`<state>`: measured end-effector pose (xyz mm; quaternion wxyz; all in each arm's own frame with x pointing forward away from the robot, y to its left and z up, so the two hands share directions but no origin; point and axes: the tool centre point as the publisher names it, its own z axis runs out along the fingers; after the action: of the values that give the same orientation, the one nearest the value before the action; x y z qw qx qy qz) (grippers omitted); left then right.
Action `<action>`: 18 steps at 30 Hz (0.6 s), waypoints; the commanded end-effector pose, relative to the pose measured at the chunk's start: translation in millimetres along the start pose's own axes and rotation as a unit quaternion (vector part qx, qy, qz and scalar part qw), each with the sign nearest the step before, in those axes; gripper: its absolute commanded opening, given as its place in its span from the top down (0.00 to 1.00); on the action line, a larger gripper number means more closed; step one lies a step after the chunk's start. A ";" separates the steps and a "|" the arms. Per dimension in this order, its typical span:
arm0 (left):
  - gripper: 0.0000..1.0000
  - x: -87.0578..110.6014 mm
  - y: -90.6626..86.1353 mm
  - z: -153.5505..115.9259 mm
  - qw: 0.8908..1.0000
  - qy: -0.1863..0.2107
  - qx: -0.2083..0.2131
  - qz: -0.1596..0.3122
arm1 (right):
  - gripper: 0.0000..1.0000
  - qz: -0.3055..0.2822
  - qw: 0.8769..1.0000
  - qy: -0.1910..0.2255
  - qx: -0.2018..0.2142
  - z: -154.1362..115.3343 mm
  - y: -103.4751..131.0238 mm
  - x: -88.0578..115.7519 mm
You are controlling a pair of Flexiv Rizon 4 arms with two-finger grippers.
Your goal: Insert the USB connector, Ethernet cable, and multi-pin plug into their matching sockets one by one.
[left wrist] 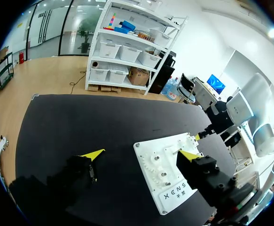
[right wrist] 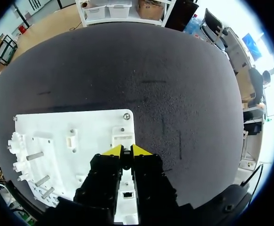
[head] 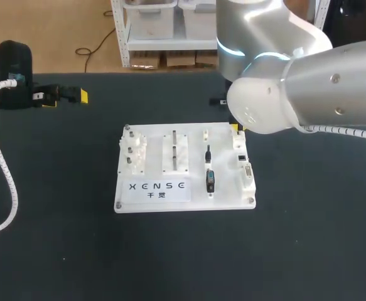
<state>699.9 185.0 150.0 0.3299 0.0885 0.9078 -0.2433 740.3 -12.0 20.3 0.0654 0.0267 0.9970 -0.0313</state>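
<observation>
The white socket board (head: 189,135) lies mid-table. A black Ethernet plug and a multi-pin plug rest on it, and an Ethernet socket (head: 242,158) and a multi-pin socket (head: 248,170) line its right edge. My right gripper (right wrist: 126,151) hovers over the board's (right wrist: 90,127) right edge, at the USB socket behind the Ethernet socket (right wrist: 127,193). Its tips stand nearly together, pinching a narrow dark piece that I cannot identify. In the head view the arm hides all but a yellow fingertip (head: 236,127). My left gripper (head: 63,97) sits at the table's back left, wide open and empty (left wrist: 140,154).
Metal pegs and small gears (head: 132,150) stand on the board's left part, with a rectangular plate bearing metal pegs in its middle. A white coiled hose (head: 7,175) from my left arm hangs over the table's left side. Black tabletop surrounds the board.
</observation>
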 end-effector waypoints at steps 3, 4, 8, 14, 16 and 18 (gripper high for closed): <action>0.00 0.0 0.0 0.0 1.000 0.000 0.000 0.000 | 1.00 -0.003 1.000 -0.002 -0.003 -4.7 1.5 0.2; 0.00 0.0 0.0 0.0 1.000 0.000 0.000 0.000 | 1.00 -0.003 1.000 -0.002 -0.003 -4.8 1.6 0.1; 0.00 0.0 0.0 0.0 1.000 0.000 0.000 0.000 | 1.00 -0.003 1.000 -0.002 -0.002 -4.8 1.5 -0.1; 0.00 0.0 0.0 0.0 1.000 0.000 0.000 0.000 | 1.00 -0.004 1.000 0.003 0.002 1.2 2.2 1.3; 0.00 0.0 0.0 0.0 1.000 0.000 0.000 0.000 | 1.00 -0.005 1.000 0.005 0.003 3.5 2.4 1.2; 0.00 0.0 0.0 0.0 1.000 0.000 0.000 0.000 | 1.00 -0.005 1.000 0.007 0.005 5.3 2.4 1.2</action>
<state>699.9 185.0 150.0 0.3299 0.0885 0.9078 -0.2433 737.7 -10.9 17.3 0.0601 0.0223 0.9973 -0.0345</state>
